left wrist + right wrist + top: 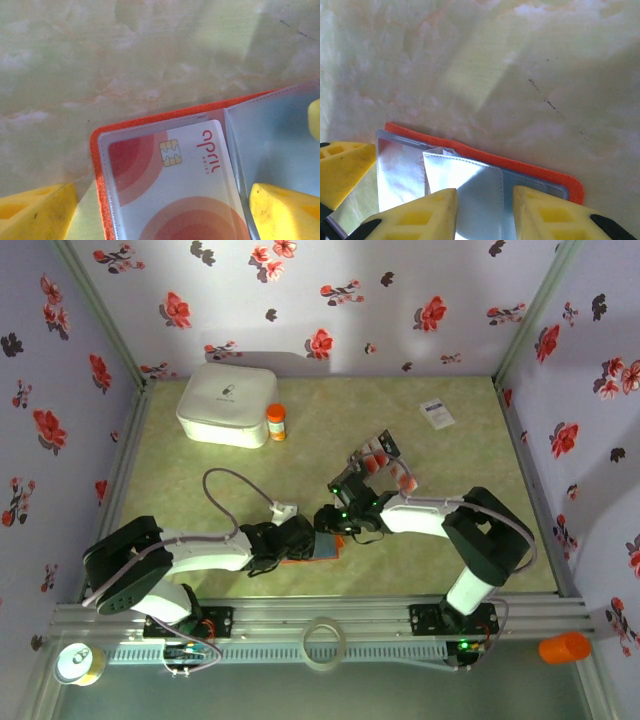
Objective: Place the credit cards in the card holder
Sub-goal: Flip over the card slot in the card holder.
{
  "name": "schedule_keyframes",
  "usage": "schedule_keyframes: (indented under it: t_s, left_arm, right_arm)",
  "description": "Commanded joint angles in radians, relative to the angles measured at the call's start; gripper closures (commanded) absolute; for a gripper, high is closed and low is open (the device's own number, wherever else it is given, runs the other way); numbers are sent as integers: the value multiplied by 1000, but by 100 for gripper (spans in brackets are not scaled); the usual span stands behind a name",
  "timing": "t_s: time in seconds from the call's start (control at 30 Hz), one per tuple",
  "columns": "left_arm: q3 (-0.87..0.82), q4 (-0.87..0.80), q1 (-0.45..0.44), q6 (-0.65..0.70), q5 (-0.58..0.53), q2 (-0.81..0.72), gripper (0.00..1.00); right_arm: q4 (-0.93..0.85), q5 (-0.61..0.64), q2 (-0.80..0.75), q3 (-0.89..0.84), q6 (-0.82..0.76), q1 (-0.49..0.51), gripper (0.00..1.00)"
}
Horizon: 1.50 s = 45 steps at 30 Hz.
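Note:
The orange card holder lies open near the table's front, between both grippers. In the left wrist view the card holder shows a clear sleeve over a white credit card with red circles and a chip. My left gripper is open, its yellow fingers straddling that page. My right gripper is open, with a clear sleeve leaf of the holder standing between its fingers. More credit cards lie fanned behind the right gripper; the left gripper is beside it.
A white box and an orange-capped bottle stand at the back left. A white printed card lies back right. A cable with a white plug runs by the left arm. A tape ring sits on the front rail.

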Motion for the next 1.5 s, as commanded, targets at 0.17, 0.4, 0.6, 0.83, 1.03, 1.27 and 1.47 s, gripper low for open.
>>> schedule_keyframes:
  t_s: [0.17,0.4,0.6,0.83,1.03,1.27,1.47]
  left_arm:
    - [-24,-27,-6,-14,0,-2,10]
    - [-4,-75,-7,-7,-28,-55,5]
    - [1,-152,13,3,-91,-192,0]
    - [-80,-220,110,1,-113,-438,0]
    - [-145,-275,180,-8,-108,-605,0]
    - [-158,-307,201,-8,-101,-653,0]
    - [-164,-284,203,-9,-90,-640,0]
  right_arm:
    - [45,-73,-2,1,25,2,72]
    - [74,-110,-49,-7,56,3,73]
    - [62,-113,-109,-9,75,26,56]
    - [34,-65,-107,24,84,110,47]
    - [101,-52,-22,49,125,163,46]
    - [156,-54,93,104,152,193,46]
    - [145,-50,98,111,147,193,46]
